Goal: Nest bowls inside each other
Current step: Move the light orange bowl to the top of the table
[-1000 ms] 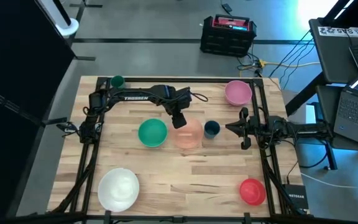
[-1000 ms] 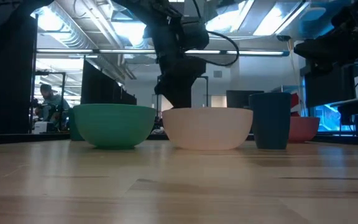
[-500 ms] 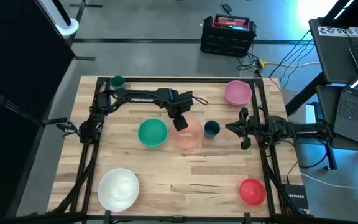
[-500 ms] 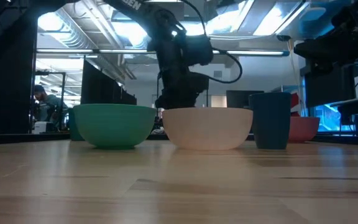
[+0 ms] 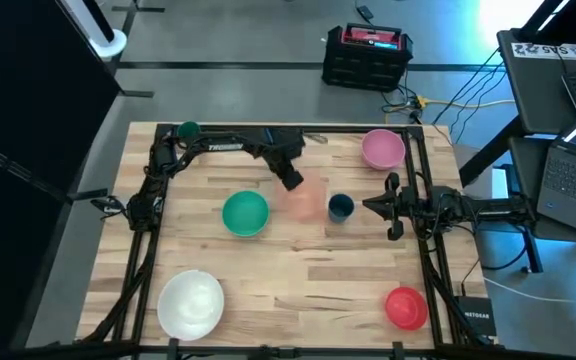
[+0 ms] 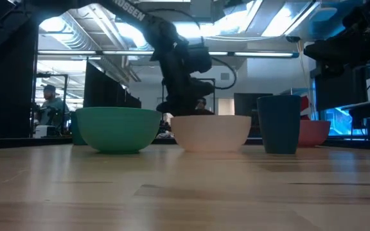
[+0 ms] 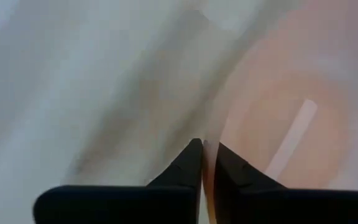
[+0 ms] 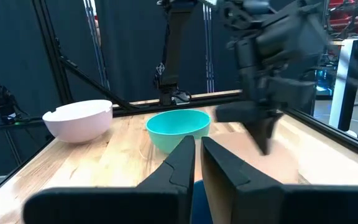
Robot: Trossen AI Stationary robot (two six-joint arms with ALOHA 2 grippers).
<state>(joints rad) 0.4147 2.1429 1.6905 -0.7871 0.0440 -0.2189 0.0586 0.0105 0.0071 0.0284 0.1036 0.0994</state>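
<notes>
Your left gripper (image 7: 202,149) has its fingers (image 7: 182,165) pinched on the pale peach bowl's (image 5: 306,198) rim, mid-desk (image 5: 298,270), between the green bowl (image 5: 245,213) and the dark blue cup (image 5: 340,206).

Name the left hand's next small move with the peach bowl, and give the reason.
Probably slide it further back across the table, then let go. The left hand is shut on the peach bowl at its rim, the bowl stands level on the table, and the green bowl stands beside it.
</notes>
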